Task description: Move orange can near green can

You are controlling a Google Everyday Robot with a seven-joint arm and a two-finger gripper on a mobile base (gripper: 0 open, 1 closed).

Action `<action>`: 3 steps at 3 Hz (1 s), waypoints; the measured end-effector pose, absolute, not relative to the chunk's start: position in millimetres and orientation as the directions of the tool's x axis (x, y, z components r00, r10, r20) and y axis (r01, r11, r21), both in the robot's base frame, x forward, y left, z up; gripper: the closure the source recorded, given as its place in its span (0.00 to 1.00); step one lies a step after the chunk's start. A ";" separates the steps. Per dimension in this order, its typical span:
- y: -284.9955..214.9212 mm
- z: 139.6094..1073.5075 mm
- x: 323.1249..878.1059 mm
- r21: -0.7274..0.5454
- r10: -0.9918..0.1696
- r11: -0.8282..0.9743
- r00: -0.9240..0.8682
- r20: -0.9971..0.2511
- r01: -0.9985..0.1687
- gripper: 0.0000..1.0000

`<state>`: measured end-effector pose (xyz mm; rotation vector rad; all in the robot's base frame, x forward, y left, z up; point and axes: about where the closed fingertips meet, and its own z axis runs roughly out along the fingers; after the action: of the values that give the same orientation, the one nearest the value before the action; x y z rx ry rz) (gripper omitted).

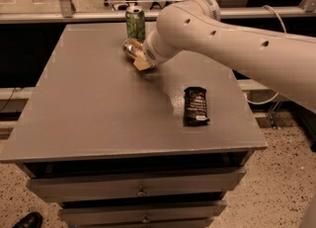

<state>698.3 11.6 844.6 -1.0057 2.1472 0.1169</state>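
orange can (131, 49) lying on its side, long axis roughly level, shiny end facing left and toward the camera, clasped by the gripper (140, 60) fingers from the right, just in front of upright green can (135, 23), rear of grey table (89, 108), black snack wrapper (195, 106) well apart

The gripper (139, 57) clasps the orange can (130, 48), tipped on its side, close to the far edge of the tabletop (89, 103) — just in front of the upright green can (135, 23). A black snack wrapper (196, 106) lies flat toward the right edge.
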 end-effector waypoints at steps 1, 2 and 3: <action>10.1 845.6 699.5 -0.222 -0.627 0.686 -0.409 -0.663 -0.692 1.00; -17.6 864.3 722.0 -0.304 -0.665 0.671 -0.367 -0.651 -0.677 1.00; -37.8 880.8 743.2 -0.370 -0.690 0.655 -0.323 -0.647 -0.658 0.75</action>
<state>743.2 -37.8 880.8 -1.0454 2.0489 -0.0494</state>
